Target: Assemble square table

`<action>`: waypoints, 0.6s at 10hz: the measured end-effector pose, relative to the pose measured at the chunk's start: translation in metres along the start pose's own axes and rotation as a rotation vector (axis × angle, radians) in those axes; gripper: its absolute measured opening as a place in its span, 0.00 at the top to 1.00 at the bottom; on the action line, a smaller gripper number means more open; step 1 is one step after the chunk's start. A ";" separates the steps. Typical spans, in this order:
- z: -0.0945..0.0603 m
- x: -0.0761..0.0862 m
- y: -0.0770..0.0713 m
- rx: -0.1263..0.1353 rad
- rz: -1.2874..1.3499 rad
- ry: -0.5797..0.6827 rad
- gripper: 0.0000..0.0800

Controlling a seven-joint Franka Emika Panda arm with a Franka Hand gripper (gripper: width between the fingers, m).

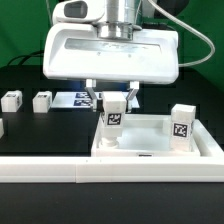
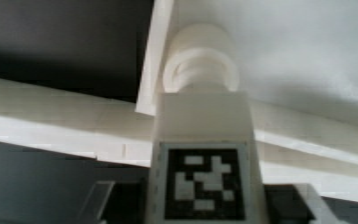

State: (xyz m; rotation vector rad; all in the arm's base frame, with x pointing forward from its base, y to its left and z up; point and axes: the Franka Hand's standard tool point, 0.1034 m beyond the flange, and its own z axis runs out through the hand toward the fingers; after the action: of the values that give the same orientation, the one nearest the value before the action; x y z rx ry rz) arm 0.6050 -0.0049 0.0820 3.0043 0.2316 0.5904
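Exterior view: the claw (image 1: 113,100) is pinching a leg (image 1: 115,121) upright at the slab's (image 1: 150,150) end on the exterior view's left. A second leg (image 1: 182,123) stands toward the right end.

Wrist view: same leg (image 2: 202,150) fills the middle with its tag facing the camera, and the slab (image 2: 69,112) is behind it.

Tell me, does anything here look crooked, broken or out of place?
Nothing stands out. The gripper holds a leg upright at one corner of the square table. A second leg stands upright at another corner. Three loose legs sit apart on the black surface, and none of them looks damaged.
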 end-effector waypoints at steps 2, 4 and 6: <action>0.004 -0.001 -0.001 -0.005 -0.003 0.011 0.64; 0.006 0.001 -0.001 -0.014 -0.005 0.036 0.64; 0.006 0.000 0.000 -0.027 -0.008 0.071 0.64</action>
State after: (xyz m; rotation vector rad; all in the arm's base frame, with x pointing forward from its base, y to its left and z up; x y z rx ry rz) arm 0.6077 -0.0053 0.0766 2.9584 0.2373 0.6944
